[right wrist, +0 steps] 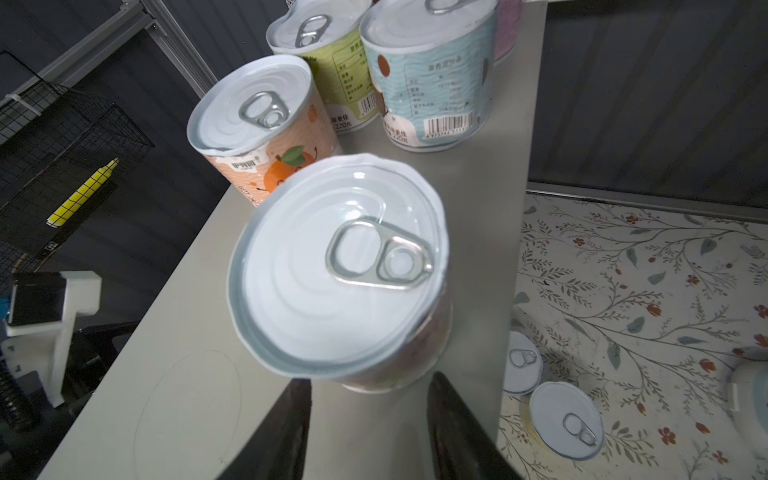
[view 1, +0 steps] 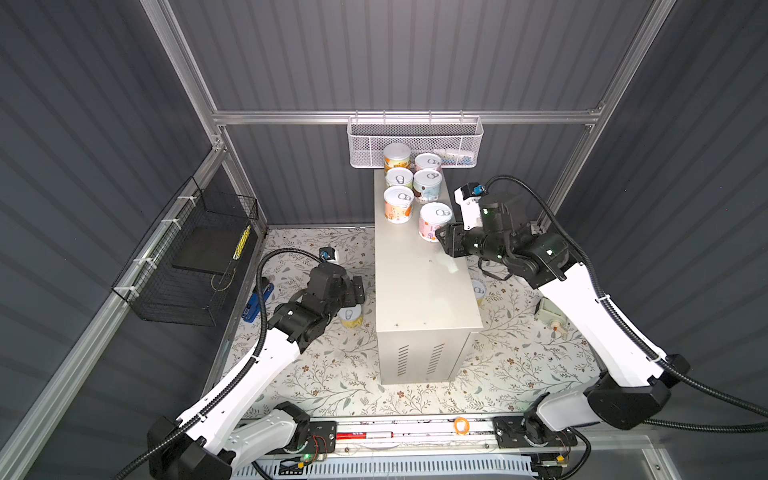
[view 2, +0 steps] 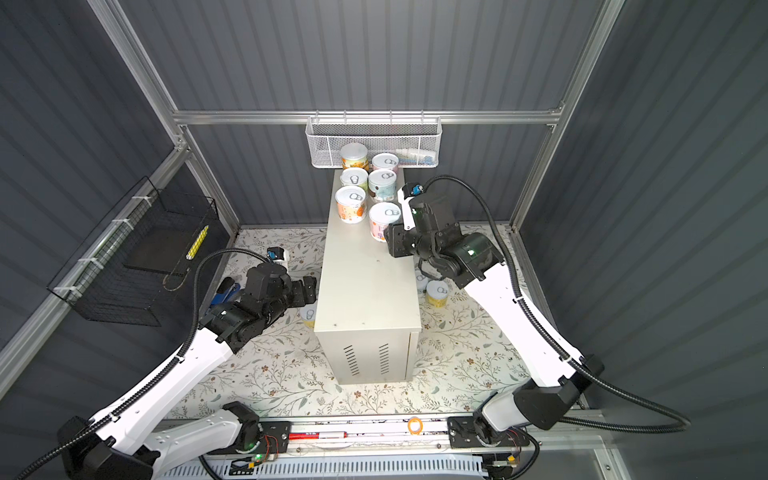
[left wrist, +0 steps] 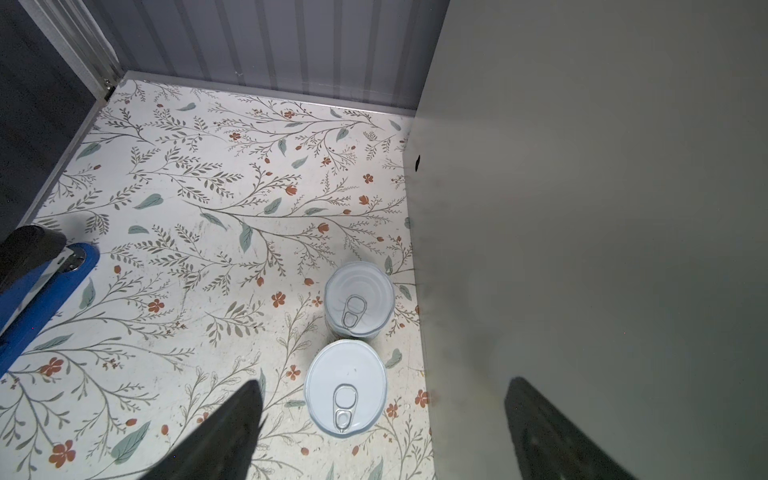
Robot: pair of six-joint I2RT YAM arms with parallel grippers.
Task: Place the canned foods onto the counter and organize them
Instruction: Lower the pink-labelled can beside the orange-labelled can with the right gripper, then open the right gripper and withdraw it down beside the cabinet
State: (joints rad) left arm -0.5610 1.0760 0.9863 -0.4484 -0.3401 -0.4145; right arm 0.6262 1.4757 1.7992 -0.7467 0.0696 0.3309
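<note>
Beige metal, long and flat on top: that's the counter (view 1: 419,291), standing on the floral surface (view 1: 316,374), with six cans up at its far end in two rows. Nearest us in the right row is the pink-labelled can (view 1: 434,220), close to the counter's right edge, and the right gripper (view 1: 439,239) is just by it! In the right wrist view its fingers (right wrist: 286,424) come in low in front of the can's body, too close together to fit around it, so the tool is not holding that can. Whether the base rests on the counter top, I can't tell.

Just beside it stands the orange-labelled can (right wrist: 257,120). Behind those are the green-labelled can (right wrist: 332,62) and the teal-labelled can (right wrist: 428,83), all upright, pull-tabs up.

Over on the other side, the left gripper (left wrist: 384,382) hangs low next to the counter's side wall, jaws spread wide, gripping nothing. Below it the left-side cans (left wrist: 359,299), two of them, stand upright on the floral surface, one just beside the other, close to the counter. The right-side cans (view 2: 436,293), another pair, sit on the floral surface beneath the right arm.
</note>
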